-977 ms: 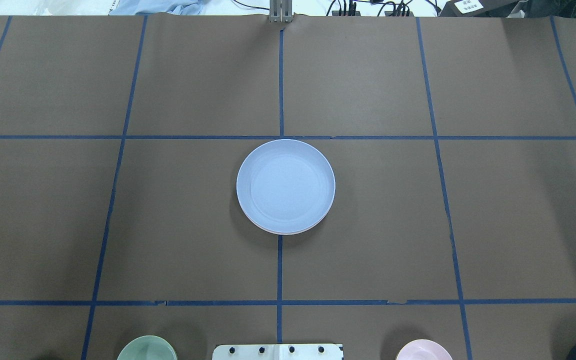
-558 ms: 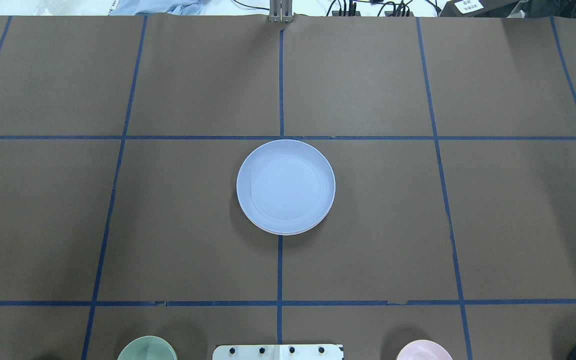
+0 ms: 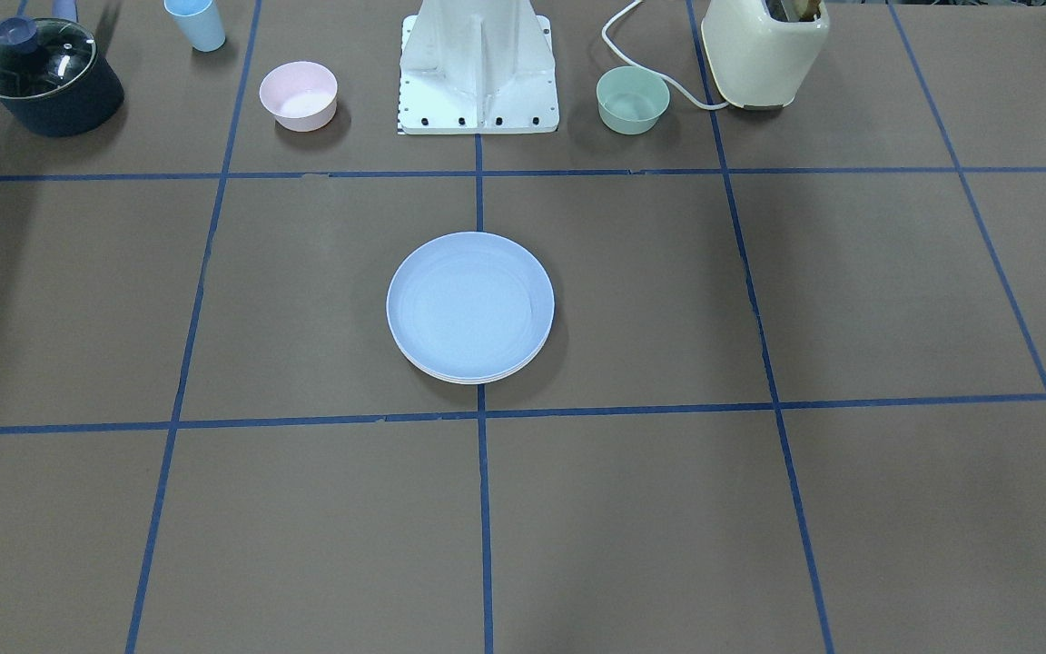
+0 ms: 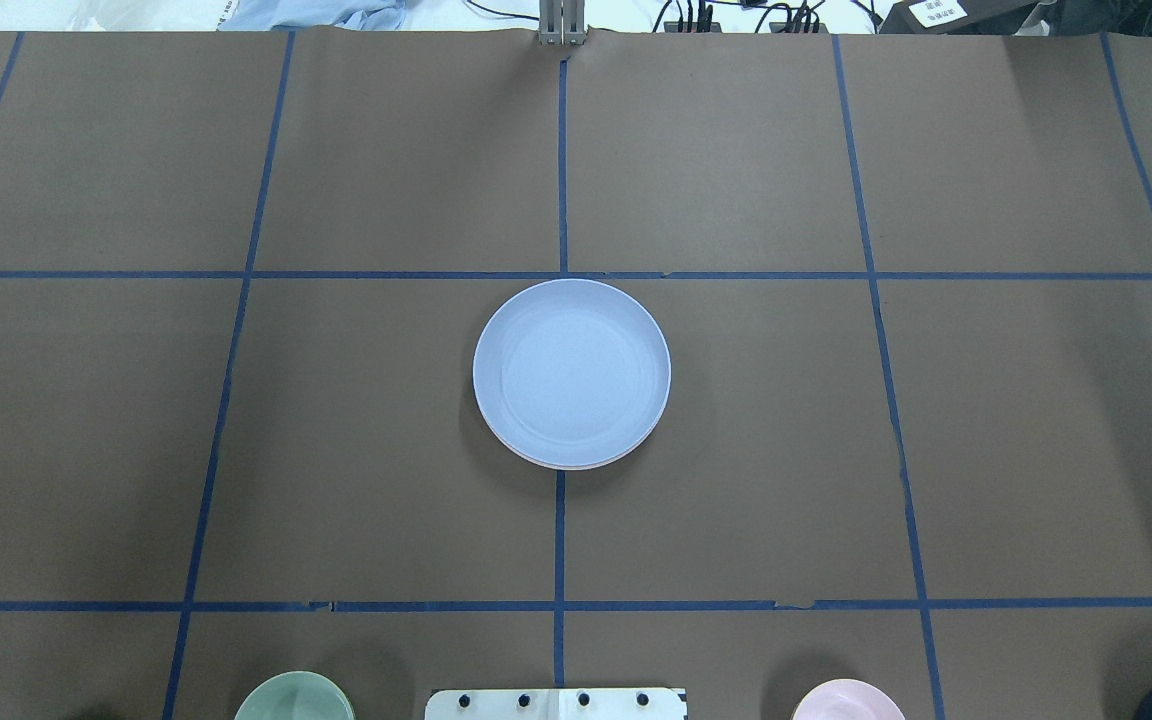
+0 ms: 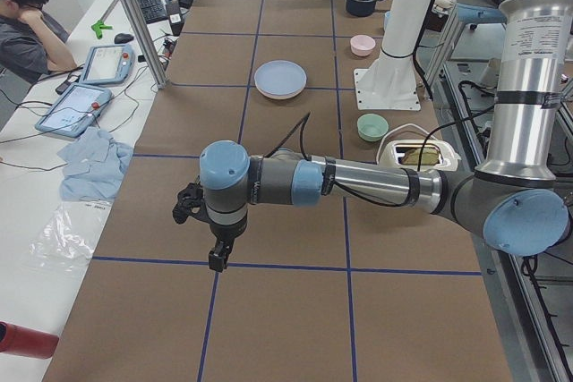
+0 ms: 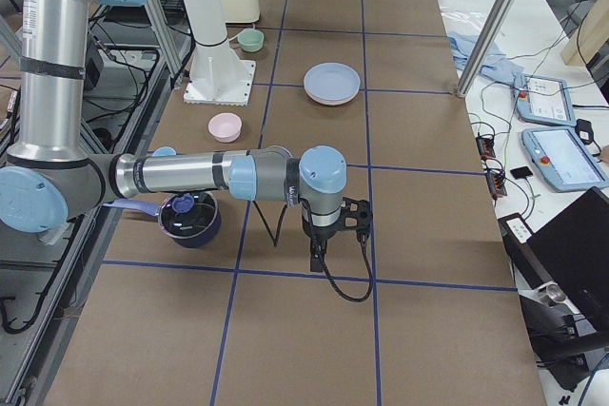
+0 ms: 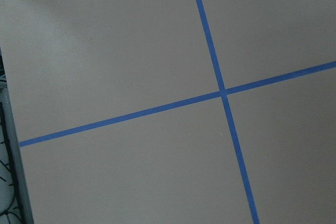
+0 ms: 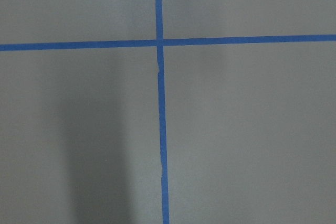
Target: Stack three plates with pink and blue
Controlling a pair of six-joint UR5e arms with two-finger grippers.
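Stack: blue plate (image 4: 571, 372) on top, mid-table (image 4: 786, 450), sitting over the centre tape line (image 4: 559, 540).
Beneath: thin pinkish rim of the pink plate (image 4: 576, 467) peeks out on the robot's side; a third plate I cannot pick out for certain.
Left arm: left gripper (image 5: 216, 261) hangs fingers-down over bare paper, well apart from the stack; fingers apart or together, cannot tell.
Right arm: right gripper (image 6: 316, 260) likewise, at the opposite end; fingers apart or together, cannot tell.
Wrist views: brown paper and crossed blue tape, plus the table edge and cables at the left of the left one.
Near the robot base (image 3: 479, 64): pink bowl (image 3: 298, 95), green bowl (image 3: 633, 100).
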